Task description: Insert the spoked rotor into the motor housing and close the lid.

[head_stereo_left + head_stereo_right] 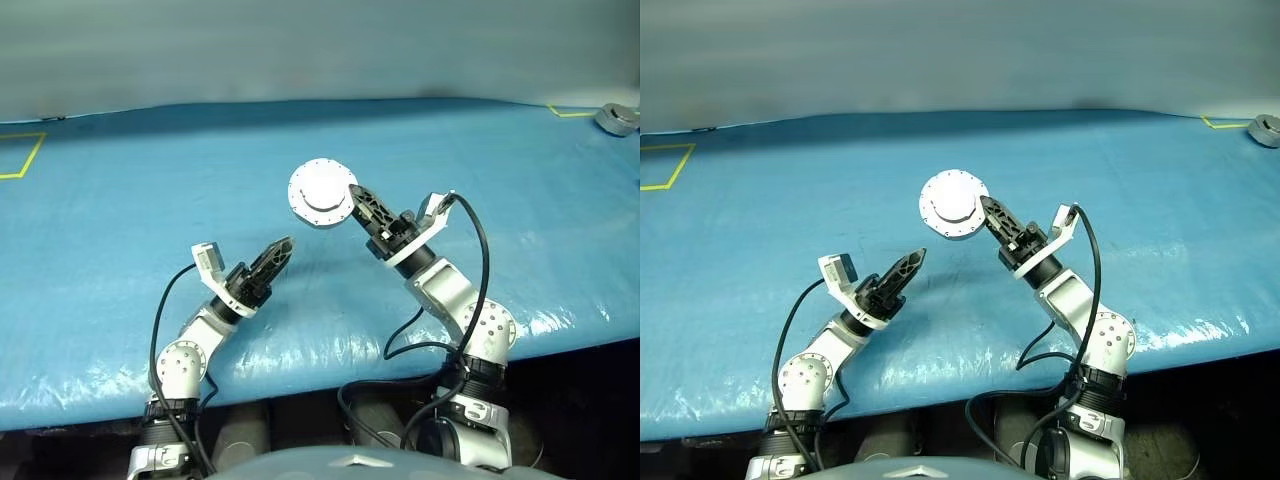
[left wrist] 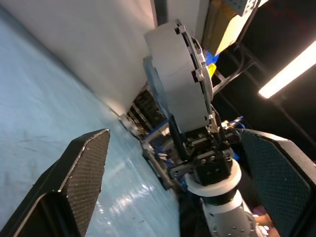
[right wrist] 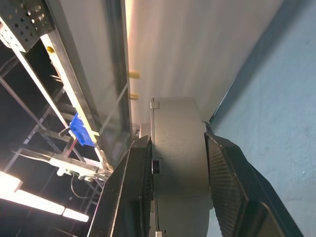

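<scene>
Closed motor housing (image 1: pixel 322 193), plain silver-white lid (image 1: pixel 953 197) outward, roughly flat above the blue table.

The right claw (image 1: pixel 358 200) is raised over the middle of the table (image 1: pixel 100 300), its forearm angling up from the near edge and its two black fingers clamped on the edge of a round silver-white disc (image 1: pixel 322 193), one on each face. The left claw (image 1: pixel 283 250) hangs lower, nearer the front edge, tilted up toward the right one, jaws spread wide and empty.
</scene>
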Available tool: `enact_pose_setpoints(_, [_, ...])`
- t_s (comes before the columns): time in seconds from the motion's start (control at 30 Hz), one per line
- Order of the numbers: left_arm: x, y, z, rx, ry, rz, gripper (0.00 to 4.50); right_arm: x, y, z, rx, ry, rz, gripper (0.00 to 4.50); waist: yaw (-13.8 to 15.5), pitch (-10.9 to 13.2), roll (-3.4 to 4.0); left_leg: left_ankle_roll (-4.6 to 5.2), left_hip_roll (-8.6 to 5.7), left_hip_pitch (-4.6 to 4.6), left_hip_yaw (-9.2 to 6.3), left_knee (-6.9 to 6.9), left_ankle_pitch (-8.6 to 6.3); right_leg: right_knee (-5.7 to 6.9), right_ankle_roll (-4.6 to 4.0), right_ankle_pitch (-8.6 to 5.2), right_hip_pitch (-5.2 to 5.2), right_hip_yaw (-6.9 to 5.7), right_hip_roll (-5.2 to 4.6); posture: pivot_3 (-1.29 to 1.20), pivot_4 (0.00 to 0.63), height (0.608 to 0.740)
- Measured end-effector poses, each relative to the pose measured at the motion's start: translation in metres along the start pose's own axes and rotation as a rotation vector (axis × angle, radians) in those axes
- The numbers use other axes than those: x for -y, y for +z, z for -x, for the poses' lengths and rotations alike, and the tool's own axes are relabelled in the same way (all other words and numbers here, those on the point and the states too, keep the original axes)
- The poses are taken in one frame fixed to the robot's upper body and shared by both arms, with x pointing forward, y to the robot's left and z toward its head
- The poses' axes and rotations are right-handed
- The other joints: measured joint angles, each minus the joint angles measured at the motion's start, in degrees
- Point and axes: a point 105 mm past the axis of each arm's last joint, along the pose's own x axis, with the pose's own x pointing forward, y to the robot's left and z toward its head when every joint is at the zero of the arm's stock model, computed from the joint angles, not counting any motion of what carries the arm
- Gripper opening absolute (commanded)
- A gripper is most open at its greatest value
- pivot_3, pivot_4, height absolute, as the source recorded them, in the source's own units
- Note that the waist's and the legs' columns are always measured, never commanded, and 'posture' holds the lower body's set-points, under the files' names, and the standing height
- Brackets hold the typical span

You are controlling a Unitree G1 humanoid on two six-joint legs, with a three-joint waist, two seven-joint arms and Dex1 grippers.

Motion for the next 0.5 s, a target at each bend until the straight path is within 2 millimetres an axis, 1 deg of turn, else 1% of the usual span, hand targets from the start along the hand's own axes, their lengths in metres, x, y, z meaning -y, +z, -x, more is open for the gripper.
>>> enact_pose_setpoints(0.13, [0.004, -0.002, -0.009, 0.008, -0.031, 0.04, 4.47, 0.001, -0.009, 0.0, -0.033, -0.005, 0.0, 1.31, 0.0, 0.0, 0.0, 0.0, -0.01, -0.01, 0.0, 0.04, 0.0, 0.0, -0.16, -0.09, 0.0, 0.0, 0.0, 0.0, 0.15, 0.74])
enact_pose_setpoints(0.27, [0.004, 0.0, -0.014, 0.02, -0.029, 0.047, 4.47, 0.004, -0.02, 0.001, -0.064, -0.016, -0.006, 1.31, 0.0, 0.0, 0.0, 0.0, -0.01, -0.02, -0.02, 0.04, 0.0, 0.0, -0.16, -0.09, 0.01, 0.0, 0.01, 0.0, 0.15, 0.74])
enact_pose_setpoints(0.4, [0.001, 0.0, -0.019, 0.014, -0.013, 0.04, 4.47, -0.003, -0.029, 0.001, -0.104, 0.009, 0.017, 1.31, 0.0, 0.0, 0.0, 0.0, -0.02, -0.02, -0.02, 0.05, 0.0, 0.0, -0.16, -0.09, 0.01, 0.0, 0.01, 0.0, 0.15, 0.74])
enact_pose_setpoints(0.5, [0.002, 0.001, -0.024, 0.027, -0.022, 0.045, 4.47, -0.004, -0.034, 0.001, -0.125, 0.017, 0.028, 1.31, 0.1, 0.0, 0.0, -0.01, -0.02, -0.04, -0.03, 0.07, 0.0, -0.01, -0.15, -0.09, 0.01, 0.0, 0.0, 0.0, 0.15, 0.74])
